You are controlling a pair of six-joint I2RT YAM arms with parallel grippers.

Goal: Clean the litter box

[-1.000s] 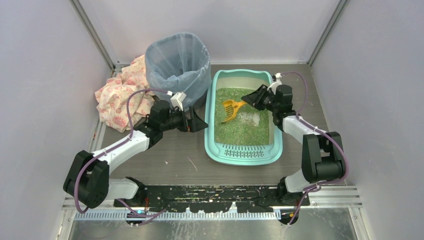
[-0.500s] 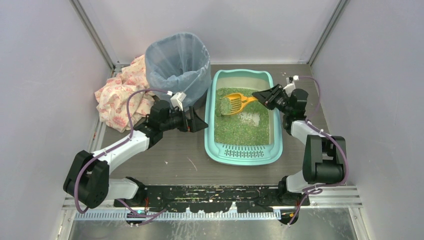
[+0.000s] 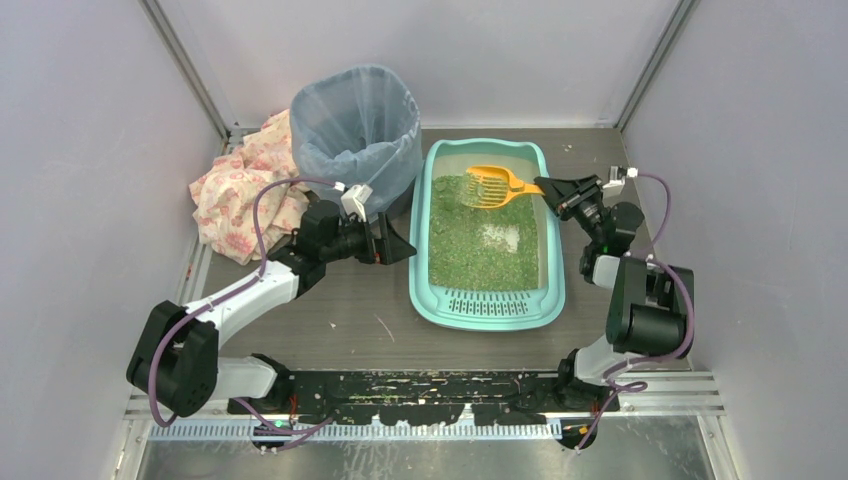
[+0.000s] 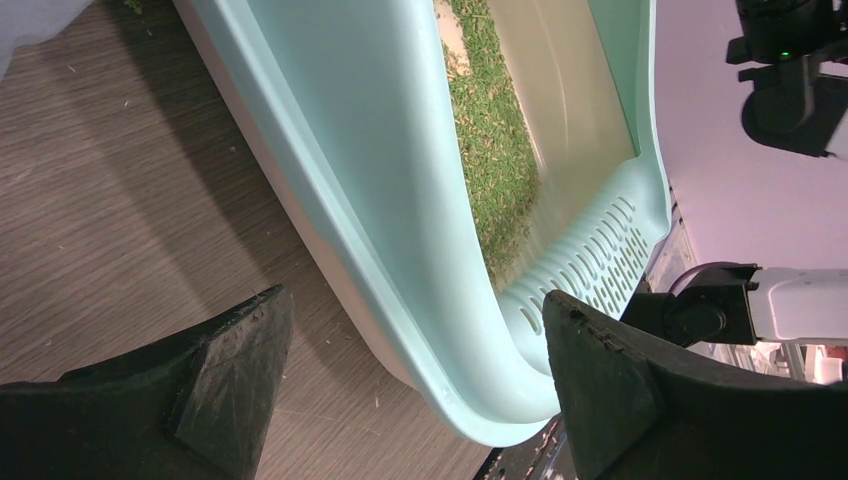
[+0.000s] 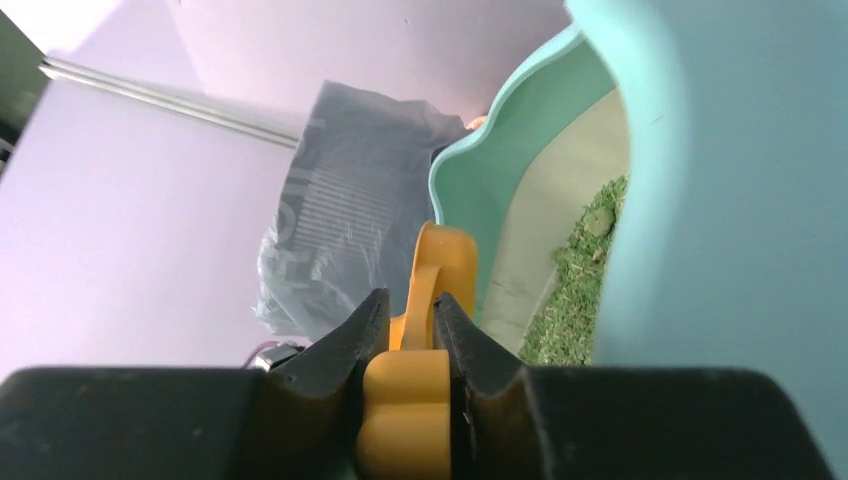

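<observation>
Scooping out the litter box

The teal litter box [image 3: 420, 262] sits on the counter [image 3: 330, 305], right of the round bin [image 3: 355, 120] with its blue bag, and green litter fills it. The right fingers [image 3: 553, 187] are pinched tight on the handle of the orange scoop [image 3: 493, 186], holding it over the far end of the box. The left fingers [image 3: 403, 243] are spread wide, holding nothing, low beside the box's left wall. A flowery cloth [image 3: 235, 195] lies bunched up by the bin.
</observation>
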